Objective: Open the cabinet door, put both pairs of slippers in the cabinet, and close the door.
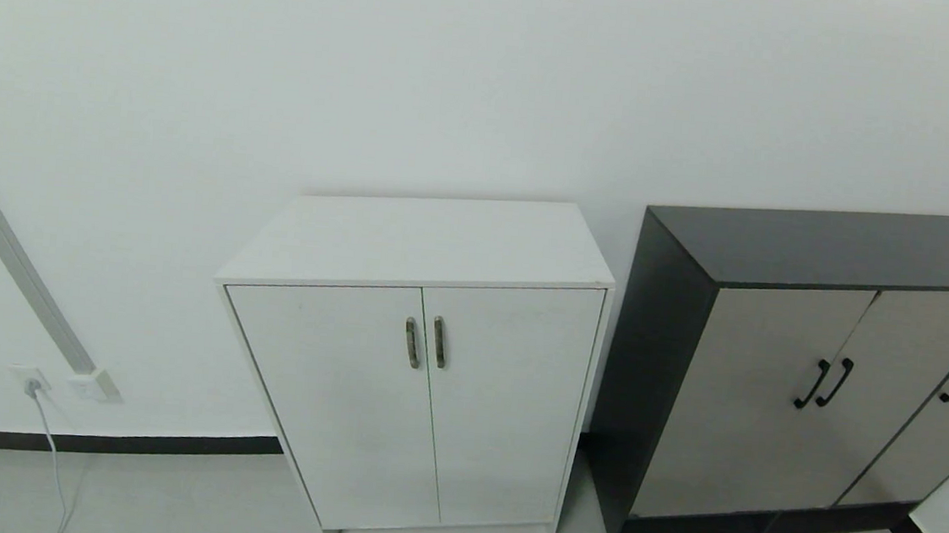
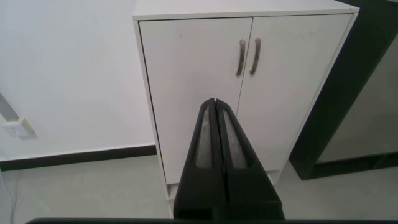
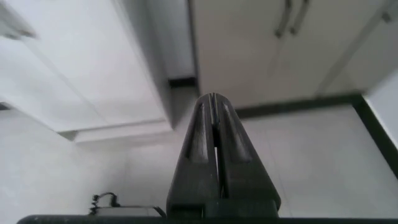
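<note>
Looking straight at the white cabinet (image 1: 443, 239), parked on the floor (image 1: 126, 502) with its back to the wall (image 1: 370, 80). Both doors shut — left door (image 1: 337, 400) and right door (image 1: 507, 396) meeting in the middle, with two slim metal handles (image 1: 412, 343) upright side by side at the seam, up in the top half. Just beside the white cabinet on its right, a dark cabinet (image 1: 652, 374) with grey doors (image 1: 751, 407) and black handles (image 1: 823, 384), also closed, narrow gap between the two. Off to the white cabinet's left, low on the wall: a socket (image 1: 29, 380) with a pale cable (image 1: 53, 454) hanging down to the floor, plus a grey conduit (image 1: 9, 255) slanting up and away. Black skirting strip (image 1: 130, 444) running along the wall foot on that same side. Left end effector (image 2: 214, 102) hanging in front of the white cabinet, fingers pressed flat together, tip aimed at the left door, not touching it. Right end effector (image 3: 213, 98) likewise squeezed closed and empty — out in front of the gap between the white cabinet and the dark cabinet, above the floor.
</note>
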Robot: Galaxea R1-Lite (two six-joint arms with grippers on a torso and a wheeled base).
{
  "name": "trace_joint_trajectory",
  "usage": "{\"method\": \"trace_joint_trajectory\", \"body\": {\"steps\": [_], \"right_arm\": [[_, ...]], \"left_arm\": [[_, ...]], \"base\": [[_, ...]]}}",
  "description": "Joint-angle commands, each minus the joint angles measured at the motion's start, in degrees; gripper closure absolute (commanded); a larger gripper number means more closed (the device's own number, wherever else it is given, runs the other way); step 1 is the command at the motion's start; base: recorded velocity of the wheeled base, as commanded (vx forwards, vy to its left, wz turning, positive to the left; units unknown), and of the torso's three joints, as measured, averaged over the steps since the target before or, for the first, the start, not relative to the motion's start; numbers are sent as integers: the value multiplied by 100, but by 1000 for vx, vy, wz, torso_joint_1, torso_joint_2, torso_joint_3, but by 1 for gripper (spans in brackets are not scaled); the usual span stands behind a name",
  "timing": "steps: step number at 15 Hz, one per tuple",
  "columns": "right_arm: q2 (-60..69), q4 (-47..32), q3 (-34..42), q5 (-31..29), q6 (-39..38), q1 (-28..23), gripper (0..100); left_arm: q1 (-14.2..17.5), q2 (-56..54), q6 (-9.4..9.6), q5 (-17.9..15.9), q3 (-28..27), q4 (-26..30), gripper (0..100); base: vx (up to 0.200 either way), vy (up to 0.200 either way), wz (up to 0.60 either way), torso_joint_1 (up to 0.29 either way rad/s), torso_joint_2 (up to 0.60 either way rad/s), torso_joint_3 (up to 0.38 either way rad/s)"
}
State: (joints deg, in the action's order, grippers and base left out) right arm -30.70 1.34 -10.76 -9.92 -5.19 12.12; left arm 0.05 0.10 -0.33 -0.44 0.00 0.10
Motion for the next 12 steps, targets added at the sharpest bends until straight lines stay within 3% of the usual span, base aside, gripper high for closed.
{"method": "trace_joint_trajectory", "body": {"steps": [1,4,12], "right_arm": [[389,-108,101,61,1,10,100],[556,-117,602,184,1,19,100],[890,-108,997,298,212,212,100]], "left_arm": [[4,-1,-2,0,0,-1,100],[4,-1,-2,0,0,-1,100],[4,-1,-2,0,0,-1,100]], "base": [[0,0,0,0,0,0],[0,0,0,0,0,0],[0,0,0,0,0,0]]}}
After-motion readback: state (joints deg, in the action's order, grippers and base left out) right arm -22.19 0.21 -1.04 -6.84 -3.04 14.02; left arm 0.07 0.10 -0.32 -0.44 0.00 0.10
